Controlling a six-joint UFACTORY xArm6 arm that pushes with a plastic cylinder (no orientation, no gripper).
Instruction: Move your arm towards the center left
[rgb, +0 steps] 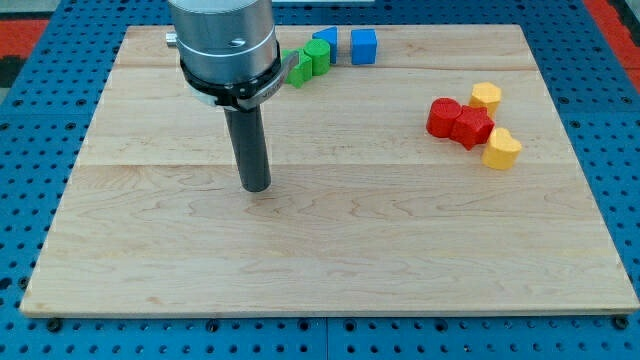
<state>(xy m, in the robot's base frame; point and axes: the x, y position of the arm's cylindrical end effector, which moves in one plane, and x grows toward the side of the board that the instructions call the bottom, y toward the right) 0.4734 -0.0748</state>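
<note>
My tip (257, 187) down on the wooden board (330, 250), left of centre, about mid-height in the view. Dark rod (247, 140) straight up from it into a silver cylindrical mount (225, 45) at the view's top. No claw on this rig, only the bare rod end, so nothing released, clenched or grasped. Tip touching no block, well apart from all of them.

Green blocks (310, 62) near the view's top, just right of the mount, partly hidden behind it; exact shapes hard to make out. Blue block (324, 42) just behind the green ones, shape unclear. Blue cube (363, 46) just beside it to the view's right, small gap between.

Second cluster at the view's right, well apart from tip. Red cylinder-like block (442, 117) touching red block (473, 127), shape of the latter not clear. Yellow block (485, 96) just above the red pair, looks hexagonal. Second yellow block (502, 149) just below and right of the red block, touching or nearly so, shape rounded with a point.

Board on a blue pegboard surface (40, 40).
</note>
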